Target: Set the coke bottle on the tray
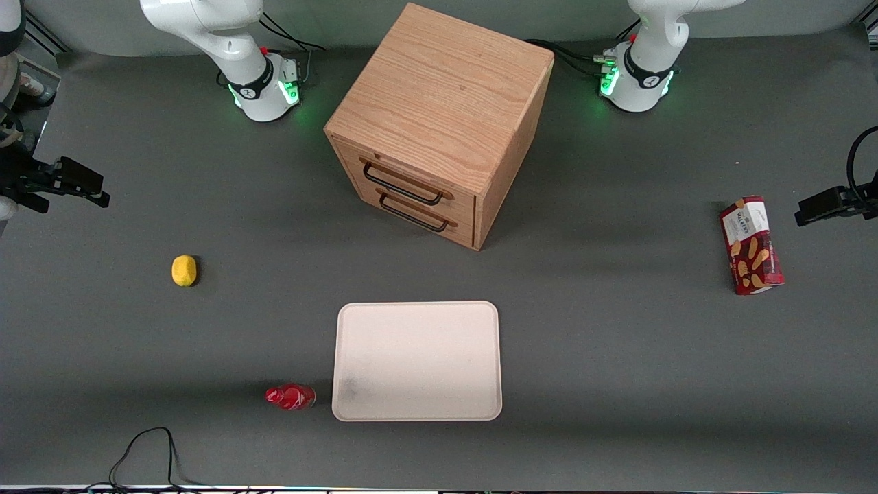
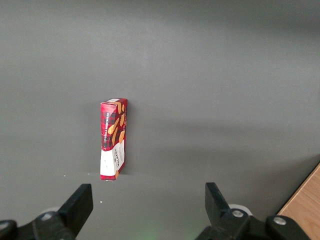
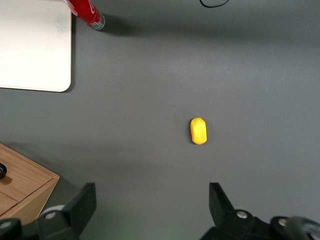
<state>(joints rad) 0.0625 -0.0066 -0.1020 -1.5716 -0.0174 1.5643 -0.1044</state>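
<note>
One bottle (image 1: 291, 396) lies on the table just beside the tray (image 1: 417, 405). The gripper (image 3: 150, 210) hangs above the lemon (image 3: 199, 131), fingers apart, holding nothing.

- The working arm (image 1: 206, 27) has glossy white rounded shells, with a black band ringing its base (image 1: 264, 86).
- Green lights glow at the base, a small red spot sits above them, and black cables trail off beside it.
- The pincer (image 3: 152, 212) has matte black wedge-shaped fingers (image 3: 82, 202) set wide apart, with silver screws on its dark body.
</note>
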